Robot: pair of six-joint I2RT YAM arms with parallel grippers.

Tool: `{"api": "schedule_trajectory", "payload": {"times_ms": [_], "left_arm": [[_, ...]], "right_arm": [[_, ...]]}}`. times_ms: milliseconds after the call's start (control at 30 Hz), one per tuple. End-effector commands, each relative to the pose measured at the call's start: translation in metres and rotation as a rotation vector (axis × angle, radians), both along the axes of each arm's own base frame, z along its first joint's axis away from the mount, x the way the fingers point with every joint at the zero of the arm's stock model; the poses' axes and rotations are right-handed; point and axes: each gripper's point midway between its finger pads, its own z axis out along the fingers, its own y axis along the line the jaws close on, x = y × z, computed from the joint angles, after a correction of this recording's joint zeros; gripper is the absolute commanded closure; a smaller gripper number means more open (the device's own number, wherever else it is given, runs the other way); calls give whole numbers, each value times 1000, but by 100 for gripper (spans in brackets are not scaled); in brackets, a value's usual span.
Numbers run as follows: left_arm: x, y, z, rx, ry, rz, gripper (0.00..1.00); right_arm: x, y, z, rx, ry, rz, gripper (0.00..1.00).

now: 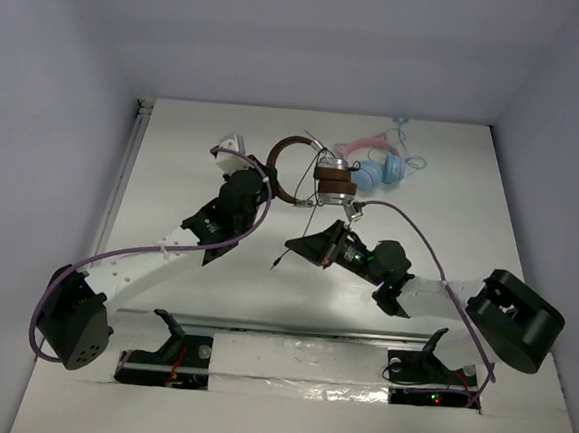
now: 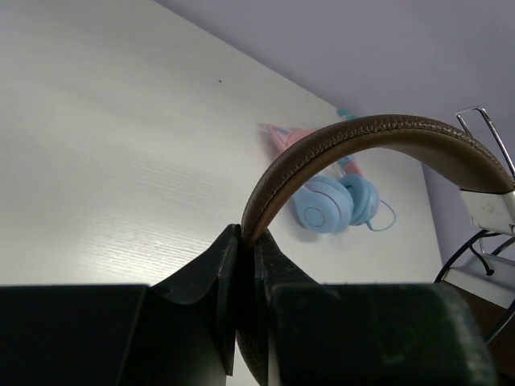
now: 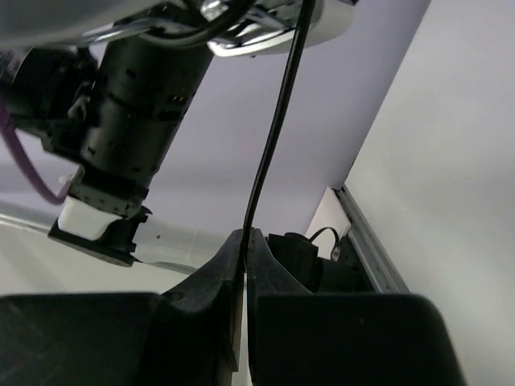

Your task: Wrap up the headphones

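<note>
Your left hand [image 2: 244, 235] is shut tight on the brown headband [image 2: 362, 133] of the headphones [image 1: 330, 185], pinching the middle of the band edge-on between its two fingers. The left arm rises from its base, bends at the elbow and points its wrist toward the pink-and-blue headphones [image 1: 379, 165].

Your right hand [image 3: 245, 233] is pinched shut on the thin dark cable [image 3: 273, 137], which runs taut from the fingertips straight up to the silver earcups [image 1: 335, 185] overhead. The right arm is held up and stretched across the bench [image 1: 462, 190], with its hand nearer you than the pink-and-blue headphones.

From your left hand the headband arcs up and over toward that pink-and-blue pair. The earcups hang just beside it on its left, and a loose tail of cable [image 1: 278, 264] trails out past your right hand.
</note>
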Motion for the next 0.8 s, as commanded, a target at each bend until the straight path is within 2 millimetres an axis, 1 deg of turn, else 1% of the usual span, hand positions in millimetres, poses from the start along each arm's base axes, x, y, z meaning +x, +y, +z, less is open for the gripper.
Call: {"api": "schedule_trajectory", "payload": {"times_ms": [0, 33, 67, 100, 133, 167, 200, 267, 300, 367, 400, 433, 467, 500, 533, 567, 600, 633, 667, 733, 767], "left_arm": [[4, 16, 12, -34, -87, 117, 100], [0, 13, 5, -21, -77, 110, 100], [-4, 14, 1, -6, -71, 122, 100], [-8, 16, -9, 17, -55, 123, 100], [-9, 21, -13, 34, -51, 145, 100], [-13, 21, -16, 40, -50, 141, 100], [-17, 22, -24, 56, -38, 139, 100], [-20, 28, -32, 74, -27, 155, 100], [-24, 29, -39, 88, -15, 151, 100], [-26, 34, -46, 98, -6, 165, 100], [-27, 36, -51, 106, 1, 167, 100], [-30, 36, -54, 116, 5, 169, 100], [-32, 39, -54, 115, 6, 176, 100], [-33, 41, -59, 123, 11, 182, 100], [-34, 44, -61, 128, 14, 189, 100], [-34, 46, -63, 135, 15, 199, 100], [-34, 47, -62, 138, 16, 205, 100], [-35, 50, -65, 157, 28, 215, 100], [-35, 50, -66, 169, 28, 224, 100], [-39, 44, -65, 197, 20, 211, 100], [-42, 40, -67, 210, 19, 203, 100]], "right_arm": [[-21, -14, 64, 279, -106, 53, 97], [-18, -12, 59, 282, -81, 53, 97], [-16, -14, 65, 310, -86, 46, 96], [-16, -15, 68, 330, -88, 47, 96], [-17, -16, 71, 352, -76, 53, 96], [-16, -19, 75, 385, -81, 49, 96], [-17, -21, 77, 405, -80, 48, 95], [-16, -29, 81, 454, -46, 40, 94], [-15, -31, 82, 461, -41, 32, 94], [-13, -37, 82, 473, -22, 6, 94], [-15, -42, 87, 491, -24, -1, 94], [-15, -45, 84, 483, -19, -13, 94], [-11, -50, 85, 490, -8, -49, 92], [-13, -56, 92, 503, -11, -60, 92], [-12, -57, 93, 496, -9, -75, 92], [-5, -55, 85, 455, 23, -104, 92], [-3, -55, 85, 441, 31, -118, 92], [-5, -59, 95, 445, 10, -128, 92], [-1, -53, 86, 389, 30, -141, 92], [2, -53, 96, 366, 18, -164, 92], [11, -48, 82, 295, 54, -198, 92]]}}
